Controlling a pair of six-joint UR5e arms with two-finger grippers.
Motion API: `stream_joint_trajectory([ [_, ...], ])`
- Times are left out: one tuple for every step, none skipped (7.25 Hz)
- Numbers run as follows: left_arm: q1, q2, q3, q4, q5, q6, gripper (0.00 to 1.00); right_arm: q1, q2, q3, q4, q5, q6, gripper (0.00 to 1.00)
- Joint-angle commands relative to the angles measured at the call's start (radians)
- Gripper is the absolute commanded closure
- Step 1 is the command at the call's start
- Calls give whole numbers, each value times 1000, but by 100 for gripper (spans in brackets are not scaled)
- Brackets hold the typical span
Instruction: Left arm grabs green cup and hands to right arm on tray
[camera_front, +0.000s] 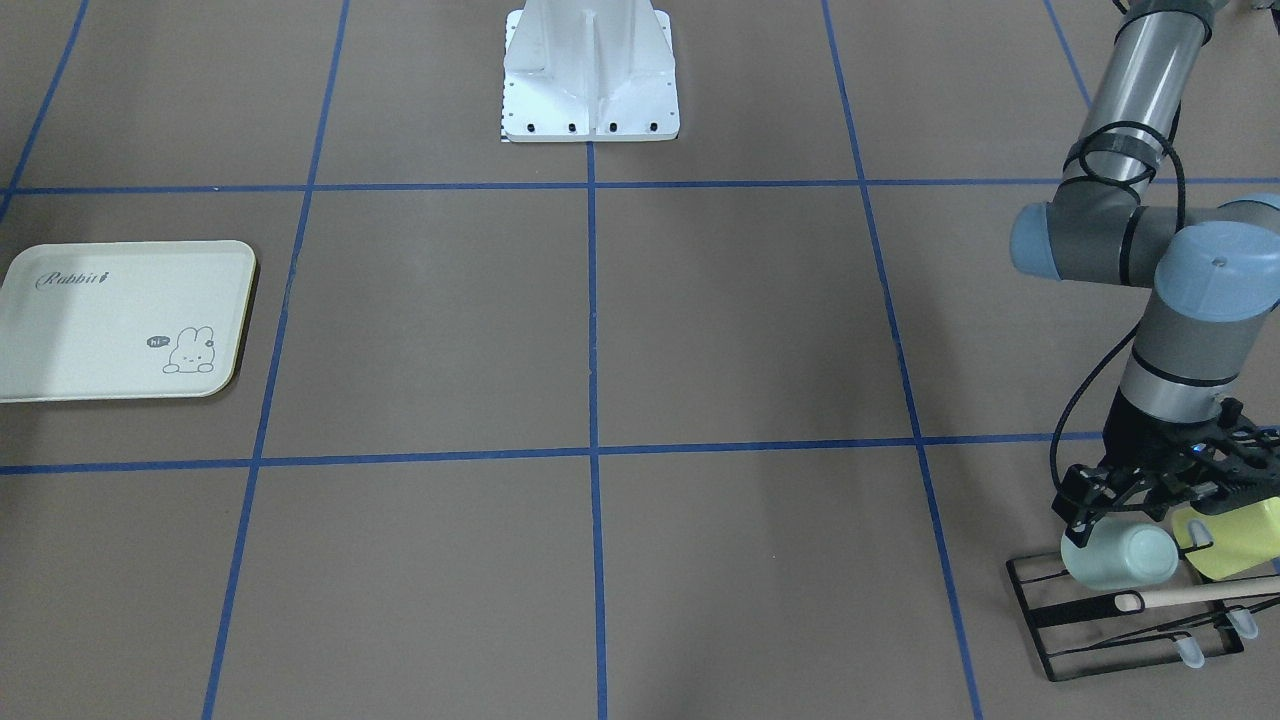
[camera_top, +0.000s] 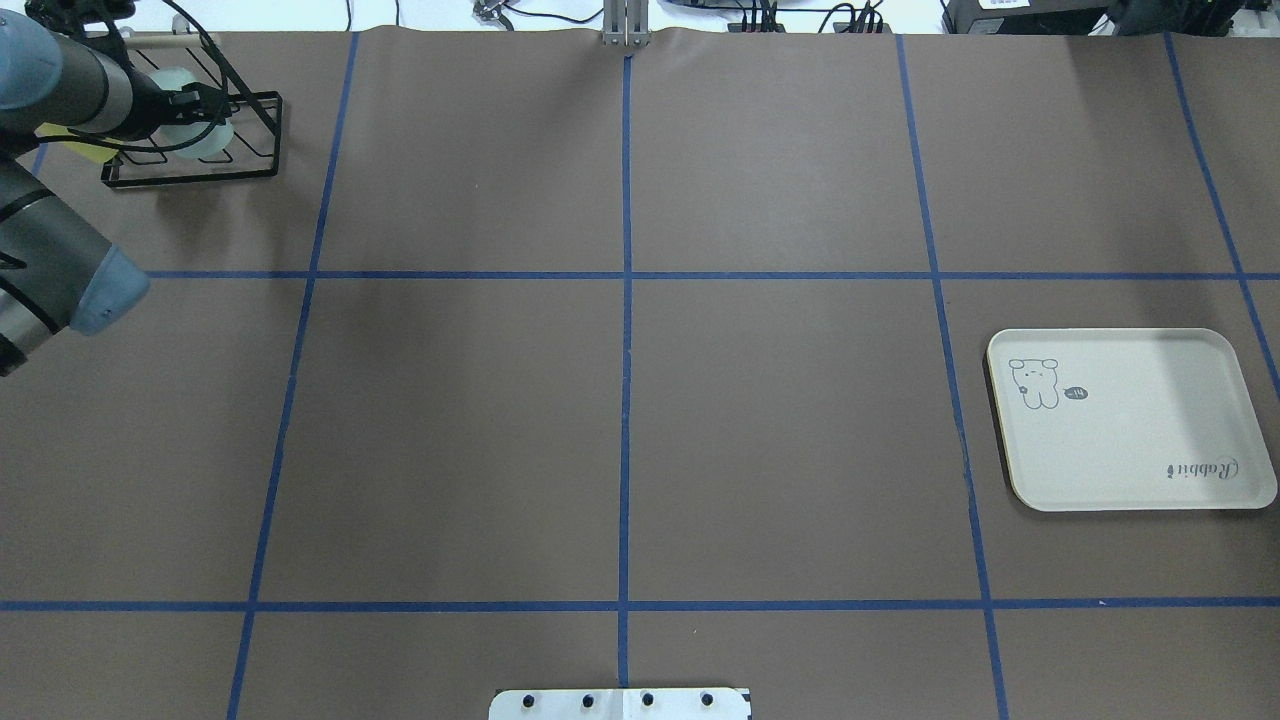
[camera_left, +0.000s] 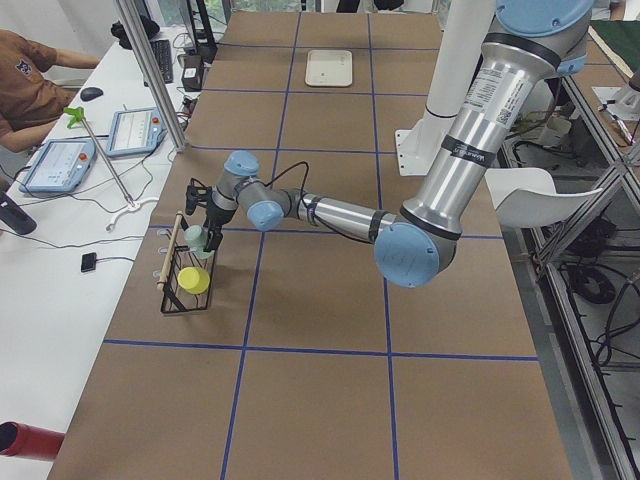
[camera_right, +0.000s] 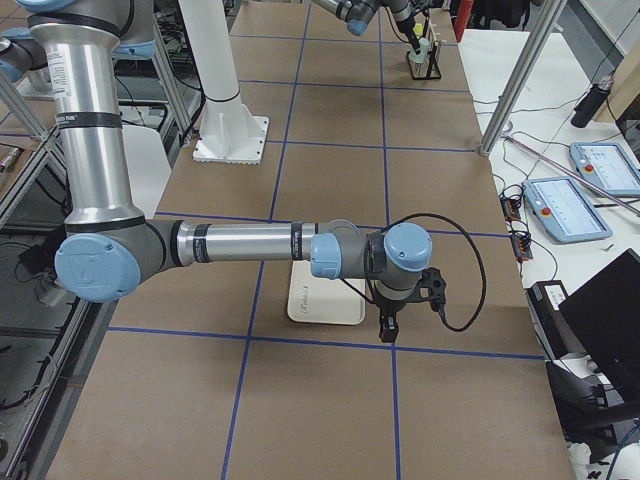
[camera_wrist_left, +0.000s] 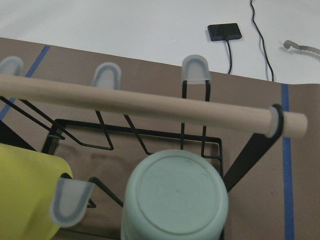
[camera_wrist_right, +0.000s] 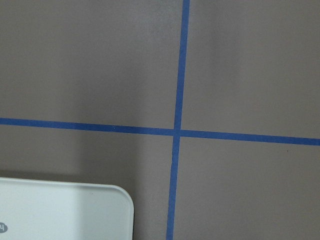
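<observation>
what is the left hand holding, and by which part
Cannot be told: the left hand sits at the green cup on the rack, but contact is hidden.

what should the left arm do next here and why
Probably close the left tool on the green cup, if it is not gripped already: its fingers seem to sit either side of the cup, which rests on the black rack.

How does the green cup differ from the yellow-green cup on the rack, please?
The green cup is pale mint, the yellow-green cup lime. The green cup hangs nearer the table's middle, the yellow-green cup nearer its end. The left wrist camera faces the green cup's base; the yellow-green cup is cropped. Both lie tipped on the wire rack.
</observation>
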Motion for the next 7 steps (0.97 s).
stream_joint_trajectory([
  [0, -6, 23, -22, 1, 4, 1, 0, 0, 0, 0, 2, 0, 0],
  [-1, -6, 22, -22, -1, 13, 2, 0, 0, 0, 0, 0, 0, 0],
  [-4, -8, 22, -21, -1, 68, 2, 0, 0, 0, 0, 0, 0, 0],
  [-10, -9, 22, -21, 1, 72, 3, 0, -2, 0, 0, 2, 0, 0],
  [-12, -9, 20, -21, 1, 72, 3, 0, -2, 0, 0, 2, 0, 0],
  [-14, -11, 20, -21, 1, 72, 3, 0, -2, -2, 0, 2, 0, 0],
  [-21, -11, 20, -21, -1, 72, 5, 0, -2, -2, 0, 2, 0, 0],
])
